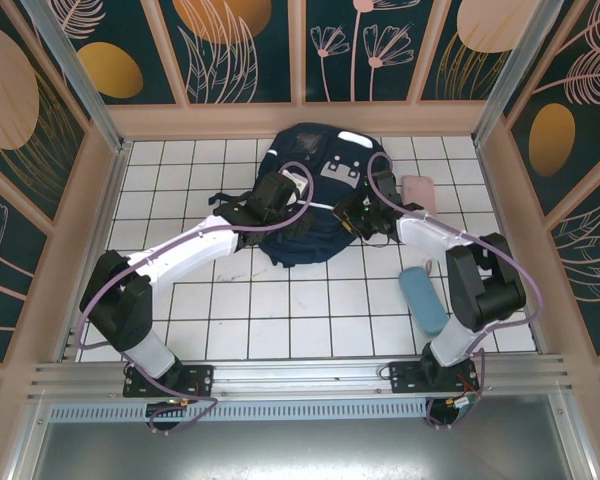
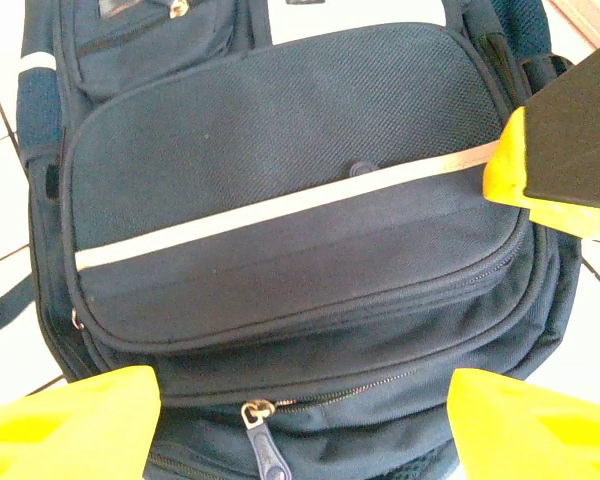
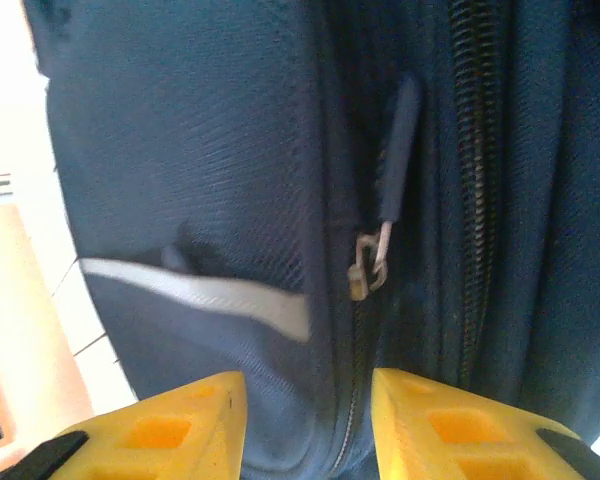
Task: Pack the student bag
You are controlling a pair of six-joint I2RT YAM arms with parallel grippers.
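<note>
Right gripper [image 3: 305, 425], partly parted, straddles zipper [image 3: 352, 335] of student bag [image 3: 180, 150].

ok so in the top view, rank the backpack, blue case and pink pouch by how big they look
backpack, by far largest
blue case
pink pouch, smallest as seen, though the right arm may hide some of it

The bag [image 2: 280, 150] is matt woven cloth with a smoother pale stripe [image 2: 280, 205] and a dull metal zip slider [image 3: 370, 262]. The right tool [image 3: 308, 425] has yellow plastic fingers [image 3: 170, 435]. The surface [image 1: 280, 310] is glossy tile.
</note>
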